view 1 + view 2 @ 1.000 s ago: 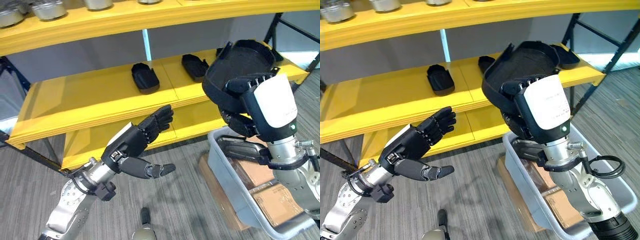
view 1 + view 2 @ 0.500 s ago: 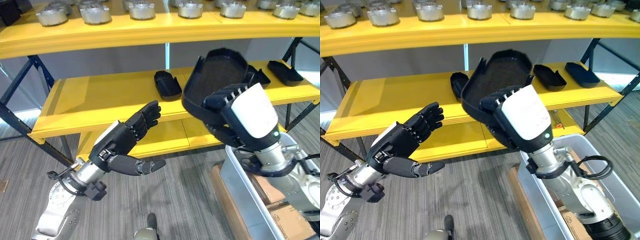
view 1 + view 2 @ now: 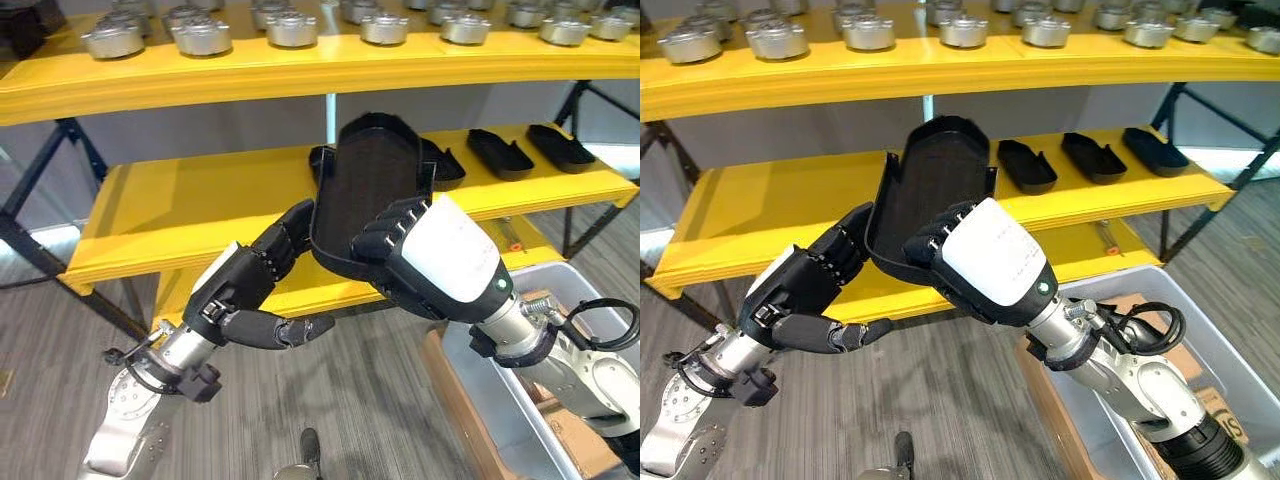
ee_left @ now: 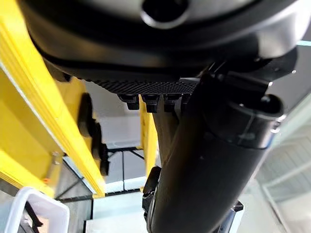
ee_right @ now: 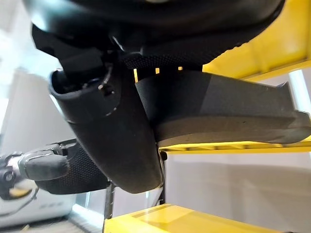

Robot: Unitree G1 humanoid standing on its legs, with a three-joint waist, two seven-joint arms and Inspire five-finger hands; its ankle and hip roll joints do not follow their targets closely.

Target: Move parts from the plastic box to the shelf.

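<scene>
A large black tray-shaped part [image 3: 368, 185] is held tilted in front of the yellow middle shelf [image 3: 190, 205]. My right hand [image 3: 432, 258], with its white cover, is shut on the part's near rim; in the right wrist view the thumb [image 5: 114, 131] and fingers clamp the part [image 5: 223, 114]. My left hand [image 3: 245, 285] is open, its straight fingers up against the part's left side and its thumb stretched out below. The grey plastic box [image 3: 1215, 345] stands on the floor at the lower right.
Three smaller black parts [image 3: 1025, 165] [image 3: 1090, 155] [image 3: 1155, 150] lie in a row on the middle shelf's right half. Several round metal parts [image 3: 205, 35] line the top shelf. Cardboard [image 3: 1140, 305] lies in the box. The middle shelf's left half is bare.
The view has shifted. My right hand has carried the black part leftward along the shelf front, closing the gap to the left hand, which now meets its side.
</scene>
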